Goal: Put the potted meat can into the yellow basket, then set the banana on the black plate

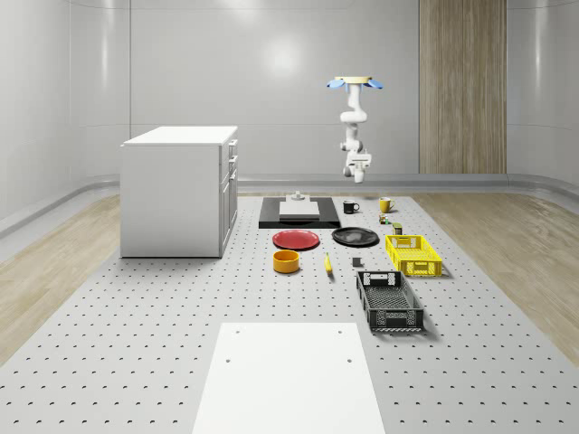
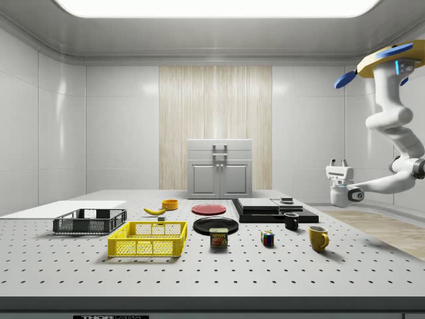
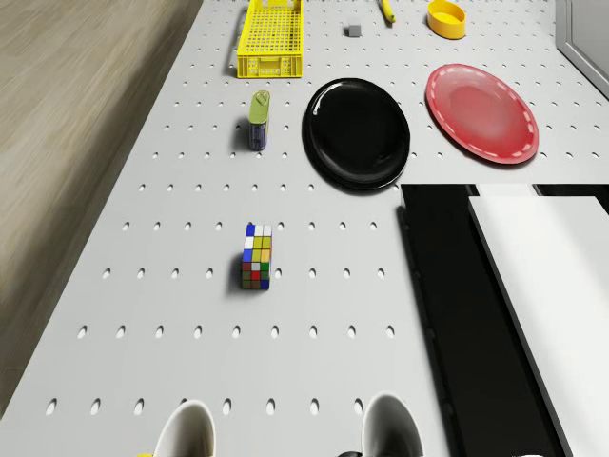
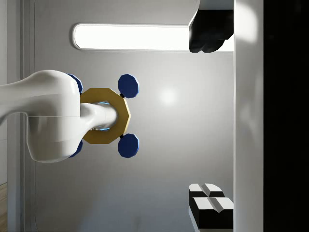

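The potted meat can (image 1: 397, 229) (image 2: 219, 238) (image 3: 259, 120) stands on the table between the black plate (image 1: 355, 237) (image 2: 216, 225) (image 3: 356, 131) and the yellow basket (image 1: 413, 254) (image 2: 149, 239) (image 3: 270, 38). The banana (image 1: 327, 263) (image 2: 155, 211) (image 3: 387, 9) lies beyond the plate, near an orange bowl (image 1: 286, 260). My drone (image 1: 356, 83) (image 2: 392, 60) (image 4: 104, 116) hovers high over the table's far end, by the mugs. The gripper (image 1: 359, 172) (image 2: 340, 163) (image 4: 203, 121) hangs well above the table, turned upward, open and holding nothing.
A red plate (image 1: 296, 239) (image 3: 481, 112), a Rubik's cube (image 2: 267, 238) (image 3: 256, 255), a black mug (image 1: 350, 207), a yellow mug (image 2: 318, 237) and a black basket (image 1: 389, 301) stand on the table. A black platform (image 1: 299, 213) is near the whole-scene view's middle, and a white cabinet is on its left.
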Controlling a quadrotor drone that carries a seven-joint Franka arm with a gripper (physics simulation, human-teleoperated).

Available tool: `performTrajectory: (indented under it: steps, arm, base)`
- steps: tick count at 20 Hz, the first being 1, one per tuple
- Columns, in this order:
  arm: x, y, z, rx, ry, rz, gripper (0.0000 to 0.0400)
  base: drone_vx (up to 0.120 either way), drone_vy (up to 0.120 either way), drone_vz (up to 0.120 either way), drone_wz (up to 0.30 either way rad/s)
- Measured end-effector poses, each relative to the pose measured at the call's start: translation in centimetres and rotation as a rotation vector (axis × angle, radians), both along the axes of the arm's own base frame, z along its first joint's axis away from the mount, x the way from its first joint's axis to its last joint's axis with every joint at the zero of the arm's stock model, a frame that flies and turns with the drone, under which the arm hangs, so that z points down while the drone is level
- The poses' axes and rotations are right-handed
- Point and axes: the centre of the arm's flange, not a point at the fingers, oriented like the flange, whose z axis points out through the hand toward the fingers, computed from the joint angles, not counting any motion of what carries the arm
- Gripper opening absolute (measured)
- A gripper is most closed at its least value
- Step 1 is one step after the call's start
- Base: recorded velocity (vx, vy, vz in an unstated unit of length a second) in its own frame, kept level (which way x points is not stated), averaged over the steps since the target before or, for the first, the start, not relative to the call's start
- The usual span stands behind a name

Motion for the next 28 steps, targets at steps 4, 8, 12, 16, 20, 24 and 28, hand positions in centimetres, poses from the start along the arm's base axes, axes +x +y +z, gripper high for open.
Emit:
performTrajectory:
  steps: [4,8,12,16,20,24,28]
  arm:
    - [-0.03,0.01,0.02,-0.001,-0.003,0.0,0.04]
    - [-0.06,0.02,0.02,-0.002,-0.006,0.0,0.04]
    - [-0.09,0.04,0.03,-0.004,-0.009,0.0,0.04]
    - [-0.12,0.08,0.03,-0.008,-0.012,0.0,0.04]
    - [-0.15,0.16,0.02,-0.017,-0.015,0.0,0.04]
    - [-0.18,0.33,0.02,-0.033,-0.018,-0.001,0.04]
    - [-0.21,0.65,0.0,-0.066,-0.021,-0.001,0.04]
  base:
    - [0.12,0.12,0.0,0.0]
    - [0.12,0.12,0.0,0.0]
    - [0.12,0.12,0.0,0.0]
    - [0.12,0.12,0.0,0.0]
    - [0.12,0.12,0.0,0.0]
    - [0.12,0.12,0.0,0.0]
    - [0.12,0.09,0.0,0.0]
